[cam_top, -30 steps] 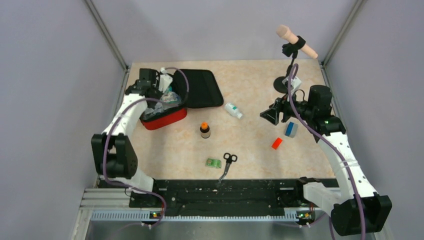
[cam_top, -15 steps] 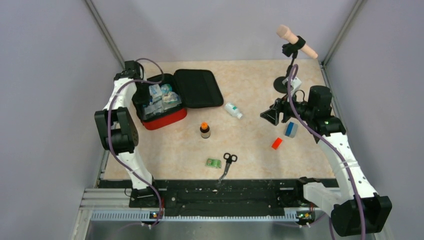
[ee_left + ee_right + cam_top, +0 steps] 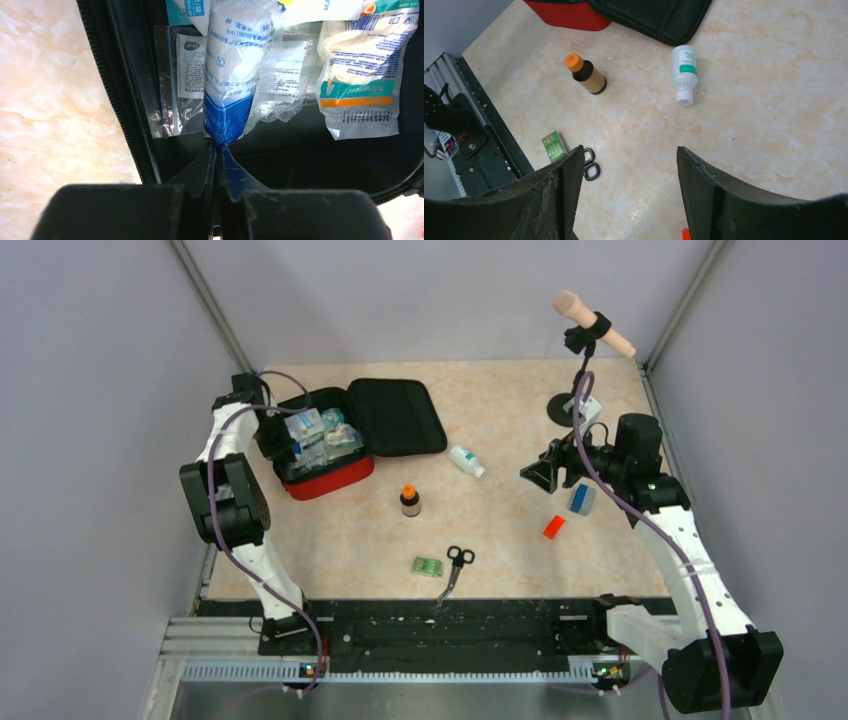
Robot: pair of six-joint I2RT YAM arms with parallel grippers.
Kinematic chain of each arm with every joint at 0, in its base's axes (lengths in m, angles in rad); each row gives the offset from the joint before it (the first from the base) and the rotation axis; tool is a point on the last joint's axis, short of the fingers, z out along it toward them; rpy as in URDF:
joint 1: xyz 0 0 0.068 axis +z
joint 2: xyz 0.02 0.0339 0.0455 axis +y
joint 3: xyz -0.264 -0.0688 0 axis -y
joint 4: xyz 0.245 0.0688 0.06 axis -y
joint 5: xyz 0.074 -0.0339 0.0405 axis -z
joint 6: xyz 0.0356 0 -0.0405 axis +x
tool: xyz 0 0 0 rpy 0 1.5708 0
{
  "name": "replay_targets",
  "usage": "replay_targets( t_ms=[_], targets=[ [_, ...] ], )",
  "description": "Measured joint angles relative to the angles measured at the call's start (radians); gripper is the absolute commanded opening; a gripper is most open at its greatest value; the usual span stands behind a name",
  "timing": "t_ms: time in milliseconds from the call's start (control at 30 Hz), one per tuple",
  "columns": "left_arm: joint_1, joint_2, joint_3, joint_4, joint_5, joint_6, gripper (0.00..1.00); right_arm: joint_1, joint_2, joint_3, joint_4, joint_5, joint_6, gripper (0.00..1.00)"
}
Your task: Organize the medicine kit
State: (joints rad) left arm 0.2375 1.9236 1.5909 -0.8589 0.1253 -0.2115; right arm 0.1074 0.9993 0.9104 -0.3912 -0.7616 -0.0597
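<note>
**Kit** [image 3: 330,480]: red case lying open at 10 o'clock on the bench [image 3: 500,530]. The black lid lies flat at its 2 o'clock, and the base holds several sealed packets.

**Left gripper** [image 3: 218,145]: narrow, pinched on the bottom seam of a blue-and-white pouch [image 3: 235,60]. The pouch lies lengthwise over the other packets inside the kit.

**Right gripper** [image 3: 629,150]: wide, holding nothing, above the bench at 3 o'clock.

**Loose stock:**
- white bottle [image 3: 684,72], on its side at the lid's 4 o'clock
- brown bottle [image 3: 586,75], upright near centre
- green packet [image 3: 427,565] and scissors [image 3: 455,565], at 6 o'clock
- red block [image 3: 553,527] and blue box [image 3: 582,500], at 4 o'clock

**Step in hand (judged):** seating the pouch in the kit.

**Handling note:** the film looks slack and is held by one end only. Lay it flat and clear of the zipper wall before opening. Then lift straight off, so the fingers do not drag neighbouring packets out
</note>
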Motion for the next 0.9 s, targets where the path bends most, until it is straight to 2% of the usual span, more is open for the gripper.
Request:
replay_targets(
  t_ms=[67, 133, 167, 200, 233, 300, 467, 633, 700, 767, 900],
  targets=[
    [0.008, 0.000, -0.004, -0.001, 0.018, 0.001, 0.13, 0.000, 0.000, 0.000, 0.000, 0.000, 0.000, 0.67],
    [0.012, 0.000, -0.004, 0.000, 0.032, 0.001, 0.22, 0.000, 0.000, 0.000, 0.000, 0.000, 0.000, 0.68],
    [0.013, 0.000, -0.004, 0.000, 0.039, 0.003, 0.30, 0.000, 0.000, 0.000, 0.000, 0.000, 0.000, 0.68],
    [0.013, 0.000, -0.004, 0.000, 0.044, 0.006, 0.46, 0.000, 0.000, 0.000, 0.000, 0.000, 0.000, 0.68],
    [0.013, 0.000, -0.004, 0.000, 0.046, 0.009, 0.56, 0.000, -0.002, 0.000, 0.000, 0.000, 0.000, 0.68],
    [0.013, 0.000, -0.004, 0.000, 0.050, 0.020, 0.60, 0.000, -0.003, 0.000, 0.000, 0.000, 0.000, 0.69],
    [0.013, -0.017, -0.006, 0.002, 0.053, 0.038, 0.63, 0.000, -0.005, 0.000, 0.000, 0.000, 0.000, 0.70],
    [0.011, -0.200, -0.110, 0.091, 0.050, 0.053, 0.68, 0.000, -0.005, 0.000, 0.002, 0.000, 0.000, 0.77],
    [0.005, -0.330, -0.178, 0.181, 0.035, 0.056, 0.78, 0.000, -0.004, 0.000, 0.002, 0.001, 0.000, 0.81],
    [-0.008, -0.433, -0.223, 0.269, 0.008, 0.061, 0.97, 0.000, -0.002, 0.000, 0.004, 0.001, 0.000, 0.86],
    [-0.058, -0.584, -0.337, 0.497, -0.014, 0.055, 0.99, 0.000, 0.006, 0.000, 0.008, 0.001, 0.000, 0.98]
  ],
)
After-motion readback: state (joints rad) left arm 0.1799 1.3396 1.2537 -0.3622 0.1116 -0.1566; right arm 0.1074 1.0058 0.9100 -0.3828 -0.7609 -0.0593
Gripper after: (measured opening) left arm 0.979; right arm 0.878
